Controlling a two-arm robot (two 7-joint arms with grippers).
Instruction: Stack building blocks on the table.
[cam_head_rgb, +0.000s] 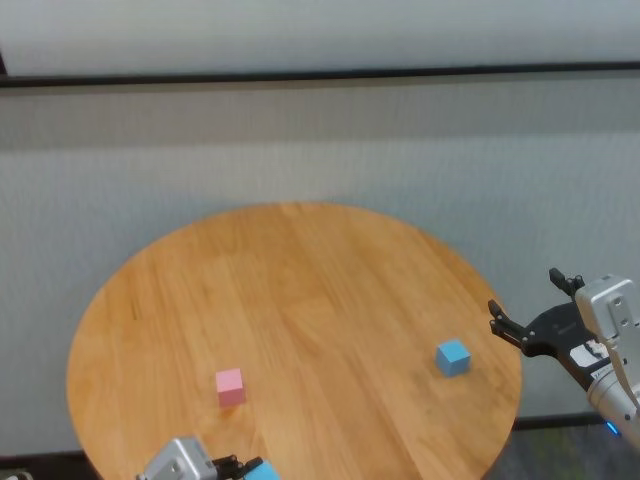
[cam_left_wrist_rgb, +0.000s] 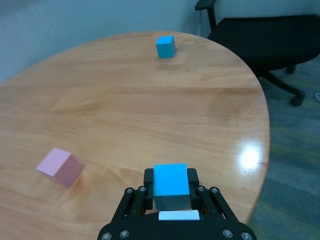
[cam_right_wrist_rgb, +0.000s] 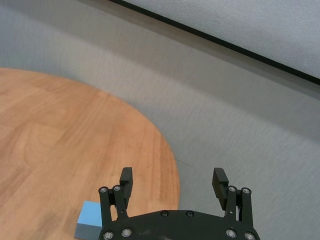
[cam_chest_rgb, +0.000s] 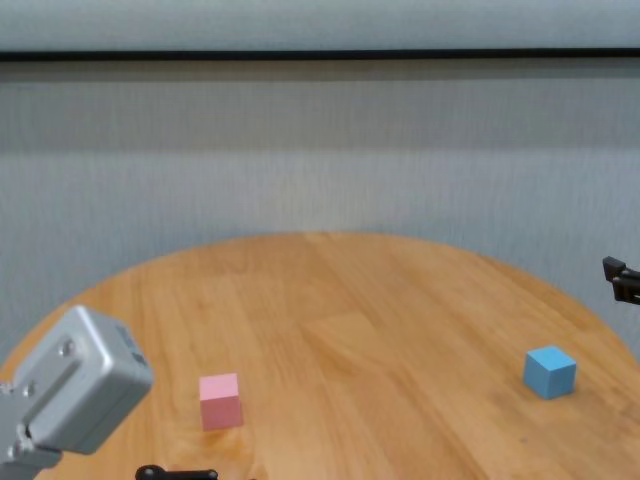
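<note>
Left gripper sits low at the round worktop's 6 o'clock edge, clamped on a light blue cube; in the left wrist view we see the cube squeezed between both fingers. In the head view only its corner shows at the bottom of the picture.

We note the pink cube resting on the wood at about 7 o'clock from the worktop's centre, near the held cube but apart from it.

The second light blue cube lies toward 4 o'clock, near the rim.

Right gripper hovers just beyond that rim at roughly 3 o'clock, fingers spread wide, holding nothing, with the second cube just beside it.

A black office chair stands off the worktop.
</note>
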